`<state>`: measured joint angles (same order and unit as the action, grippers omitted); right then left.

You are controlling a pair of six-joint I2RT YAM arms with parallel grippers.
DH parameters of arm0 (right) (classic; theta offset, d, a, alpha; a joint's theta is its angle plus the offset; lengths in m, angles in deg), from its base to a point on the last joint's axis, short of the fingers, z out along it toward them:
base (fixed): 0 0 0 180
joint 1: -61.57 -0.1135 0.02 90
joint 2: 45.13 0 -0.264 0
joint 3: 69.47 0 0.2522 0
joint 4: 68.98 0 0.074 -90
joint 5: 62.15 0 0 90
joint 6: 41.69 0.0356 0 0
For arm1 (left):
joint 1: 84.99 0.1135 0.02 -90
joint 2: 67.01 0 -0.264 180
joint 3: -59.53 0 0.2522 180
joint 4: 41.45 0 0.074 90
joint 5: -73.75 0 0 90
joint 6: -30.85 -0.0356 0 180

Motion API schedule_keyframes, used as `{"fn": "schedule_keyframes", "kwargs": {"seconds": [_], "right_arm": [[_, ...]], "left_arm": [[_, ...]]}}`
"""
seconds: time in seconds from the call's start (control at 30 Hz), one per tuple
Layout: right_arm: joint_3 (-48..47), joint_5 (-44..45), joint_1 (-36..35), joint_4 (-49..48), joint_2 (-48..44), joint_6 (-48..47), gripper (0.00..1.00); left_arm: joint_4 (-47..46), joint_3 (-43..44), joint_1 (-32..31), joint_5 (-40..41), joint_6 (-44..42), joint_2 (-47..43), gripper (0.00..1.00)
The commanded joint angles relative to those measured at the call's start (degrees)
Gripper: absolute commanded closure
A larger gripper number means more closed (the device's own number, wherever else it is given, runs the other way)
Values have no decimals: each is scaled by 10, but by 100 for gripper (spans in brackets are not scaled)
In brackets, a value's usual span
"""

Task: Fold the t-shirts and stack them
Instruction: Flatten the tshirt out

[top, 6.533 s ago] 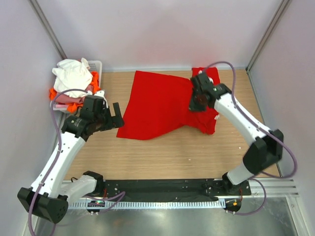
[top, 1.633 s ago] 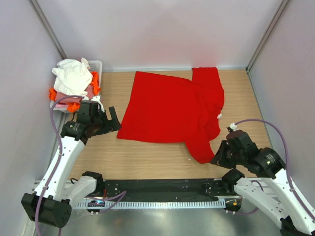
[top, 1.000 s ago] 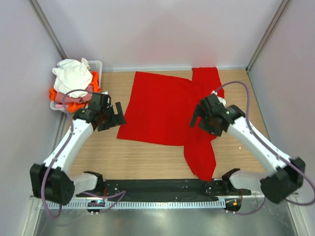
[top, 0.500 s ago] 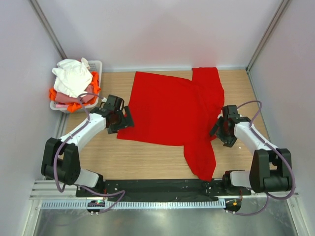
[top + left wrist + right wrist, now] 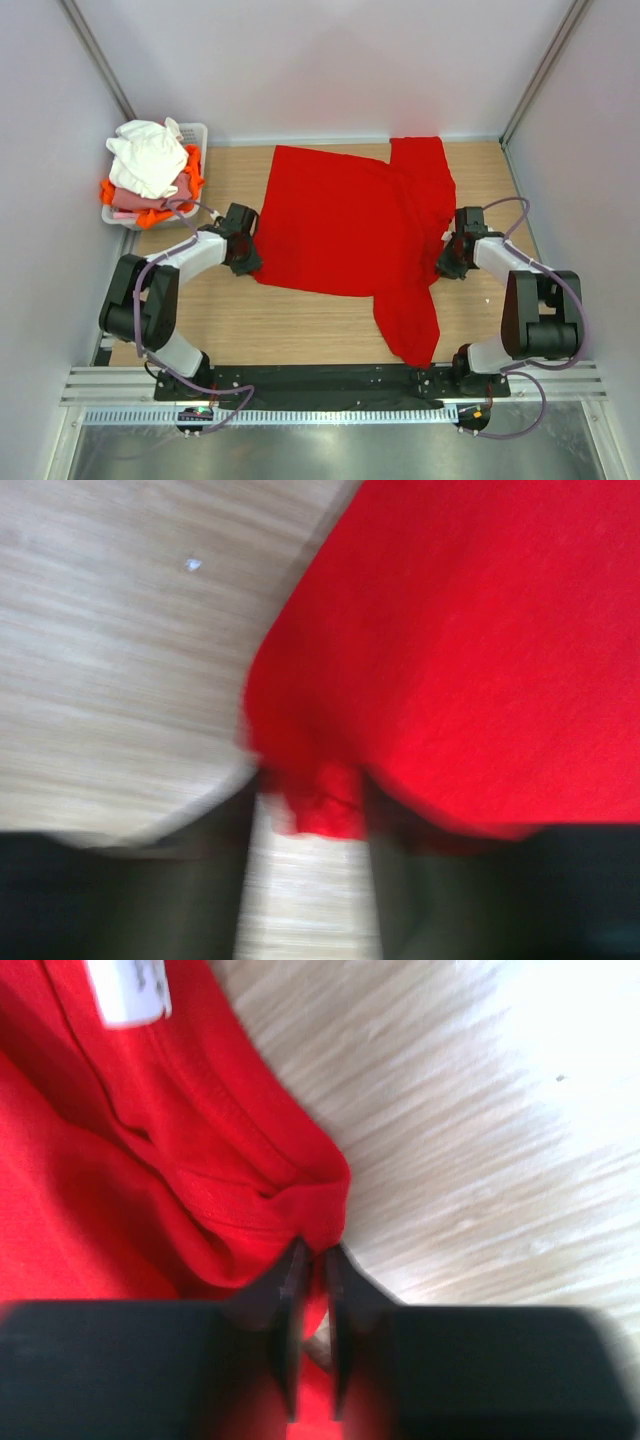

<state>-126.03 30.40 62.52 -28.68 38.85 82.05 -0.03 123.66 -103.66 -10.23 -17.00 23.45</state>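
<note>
A large red t-shirt (image 5: pixel 345 225) lies spread flat on the wooden table, one part trailing toward the near edge. My left gripper (image 5: pixel 249 266) is at the shirt's near left corner; in the blurred left wrist view that bunched corner (image 5: pixel 318 802) fills the gap between the fingers (image 5: pixel 232 880). My right gripper (image 5: pixel 447 267) is at the shirt's right edge, and its jaws (image 5: pixel 312 1256) stand nearly together, pinching a fold of the hem (image 5: pixel 300 1200). A white label (image 5: pixel 130 995) shows on the cloth. White (image 5: pixel 145 155), pink (image 5: pixel 135 198) and orange (image 5: pixel 150 215) t-shirts are piled at far left.
The pile sits in a white slotted basket (image 5: pixel 196 131) in the far left corner. Pale walls close in the table on three sides. Bare wood (image 5: pixel 300 325) shows in front of the shirt and to its left (image 5: pixel 225 185).
Both grippers have come down onto the red shirt's edges and the left one's jaws have closed from wide open. The shirt's near left corner has been drawn slightly right.
</note>
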Motion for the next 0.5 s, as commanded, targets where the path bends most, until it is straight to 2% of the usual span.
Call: {"fn": "schedule_keyframes", "kwargs": {"seconds": [0.0,0.03,0.07,0.23,0.47], "right_arm": [[6,-11,12,-39,19,-13,88],[3,-11,14,-40,22,-16,99],[-10,-10,15,-37,24,-19,99],[-51,46,47,6,26,-52,99],[-78,117,106,36,34,-34,99]], "left_arm": [[-46,-3,0,0,0,21,80],[-44,-3,0,-1,-1,25,95],[-42,-2,0,0,0,26,100],[-25,-4,2,6,4,4,100],[26,-58,23,26,33,-98,100]]}}
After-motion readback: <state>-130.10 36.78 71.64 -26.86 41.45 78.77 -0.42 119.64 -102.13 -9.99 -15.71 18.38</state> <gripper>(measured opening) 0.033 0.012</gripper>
